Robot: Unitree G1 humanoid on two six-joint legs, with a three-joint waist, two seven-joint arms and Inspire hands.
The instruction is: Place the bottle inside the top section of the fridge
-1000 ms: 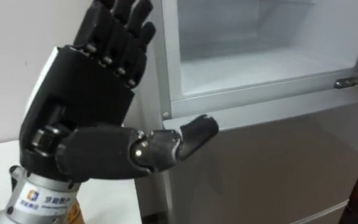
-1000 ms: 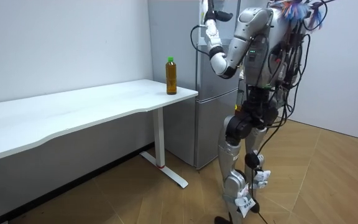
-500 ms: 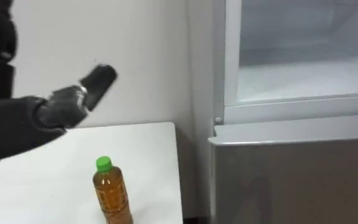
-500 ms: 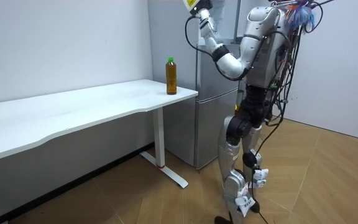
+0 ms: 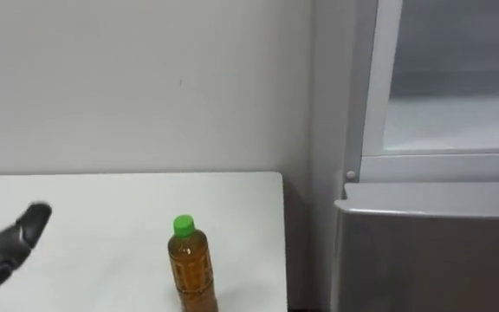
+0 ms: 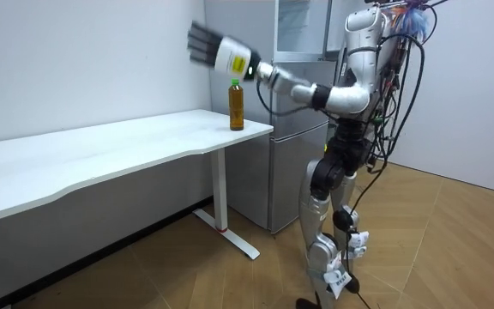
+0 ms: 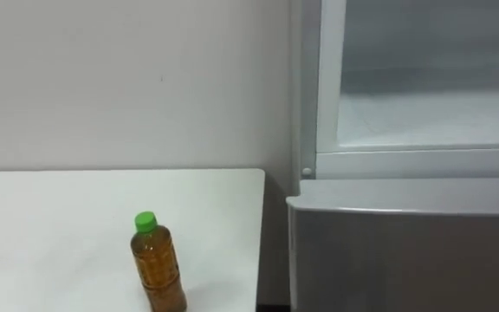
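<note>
Left hand (image 5: 11,237) swung left, open (bottle (image 5: 191,269) untouched)

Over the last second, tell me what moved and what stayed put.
The left robot hand swung from the open upper fridge out over the table, left of the bottle, fingers straight, holding nothing. The head camera turned with it. The bottle stayed upright near the table's corner; the fridge stayed open.

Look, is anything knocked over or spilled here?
No, nothing stands out. The bottle stands upright on the white table, green cap on, nothing spilled around it. The upper fridge is open, and the left hand hovers open over the table.
</note>
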